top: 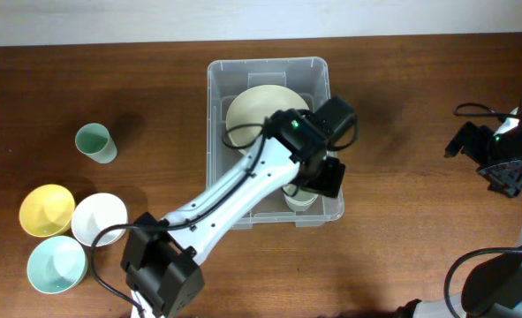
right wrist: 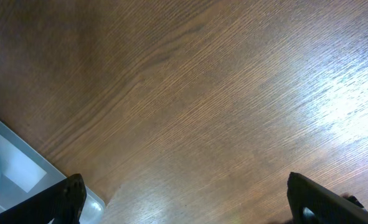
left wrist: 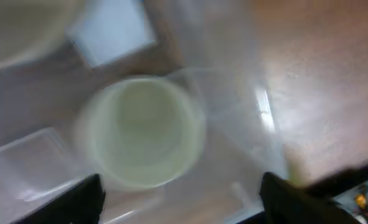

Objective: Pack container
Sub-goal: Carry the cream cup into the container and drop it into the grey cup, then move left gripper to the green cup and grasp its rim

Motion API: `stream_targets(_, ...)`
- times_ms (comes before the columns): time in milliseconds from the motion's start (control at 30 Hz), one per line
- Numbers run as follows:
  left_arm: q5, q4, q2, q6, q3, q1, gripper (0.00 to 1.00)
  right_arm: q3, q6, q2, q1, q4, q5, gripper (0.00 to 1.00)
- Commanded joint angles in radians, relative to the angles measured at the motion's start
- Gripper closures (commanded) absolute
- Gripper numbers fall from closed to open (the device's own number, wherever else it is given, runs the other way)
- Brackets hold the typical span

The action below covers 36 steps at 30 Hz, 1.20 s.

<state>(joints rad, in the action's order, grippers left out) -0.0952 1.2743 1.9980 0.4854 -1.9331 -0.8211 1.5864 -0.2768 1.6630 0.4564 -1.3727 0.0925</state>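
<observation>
The clear plastic container stands at the table's middle. A cream bowl lies in its far half. A pale green cup stands upright in its near right corner; it also shows in the left wrist view. My left gripper is open and empty, just above that cup, fingers wide apart. My right gripper is open and empty over bare wood at the far right. A corner of the container shows in the right wrist view.
Left of the container stand a green cup, a yellow bowl, a white bowl and a light blue bowl. A black cable lies by the right arm.
</observation>
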Motion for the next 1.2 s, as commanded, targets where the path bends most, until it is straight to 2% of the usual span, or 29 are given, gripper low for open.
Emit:
stream_targets(0,0.291,0.084,-0.126,-0.019,-0.179,0.116,0.13,0.000,0.008,-0.027,-0.006,0.000,0.002,0.01)
stream_targets(133,0.393,0.110,-0.218,-0.019,-0.248,0.290,0.13,0.000,0.008,-0.027,-0.006,0.000,0.002,0.01)
stream_targets(200,0.394,0.107,-0.262,-0.019,-0.248,0.478,0.06,0.000,0.008,-0.027,-0.006,0.000,0.002,0.01)
stream_targets(300,0.386,0.114,-0.252,-0.019,-0.235,0.701,0.01,0.000,0.008,-0.027,-0.006,0.000,0.002,0.01)
stream_targets(433,0.329,0.070,-0.177,-0.020,-0.182,0.892,0.01,0.000,0.008,-0.027,-0.006,0.000,0.002,0.01)
stream_targets(567,0.296,0.027,-0.039,-0.044,-0.136,0.959,0.01,0.000,0.008,-0.027,-0.006,0.000,0.002,0.01)
stream_targets(600,0.264,0.020,0.019,-0.076,-0.136,0.964,0.01,0.000,0.008,-0.027,-0.006,0.000,0.002,0.01)
stream_targets(833,0.270,-0.003,0.303,-0.079,-0.136,0.966,0.02,0.000,0.011,-0.027,-0.006,0.000,0.001,0.01)
stream_targets(933,0.275,-0.007,0.370,-0.079,-0.136,0.967,0.03,0.000,0.015,-0.027,-0.006,0.000,0.001,0.01)
stream_targets(1000,0.274,-0.007,0.377,-0.079,-0.136,0.966,0.06,0.000,0.015,-0.027,-0.006,0.000,0.001,0.01)
stream_targets(1033,0.274,-0.007,0.375,-0.079,-0.137,0.966,0.28,0.000,0.015,-0.027,-0.006,0.000,0.001,0.01)
stream_targets(1100,0.274,-0.006,0.367,-0.079,-0.138,0.966,0.59,0.000,0.015,-0.027,-0.006,0.001,0.001,0.01)
stream_targets(1133,0.273,-0.005,0.364,-0.079,-0.138,0.966,0.70,0.000,0.015,-0.027,-0.006,0.001,0.001,0.01)
stream_targets(1167,0.271,-0.001,0.361,-0.079,-0.138,0.966,0.76,0.000,0.015,-0.027,-0.006,0.000,0.001,0.01)
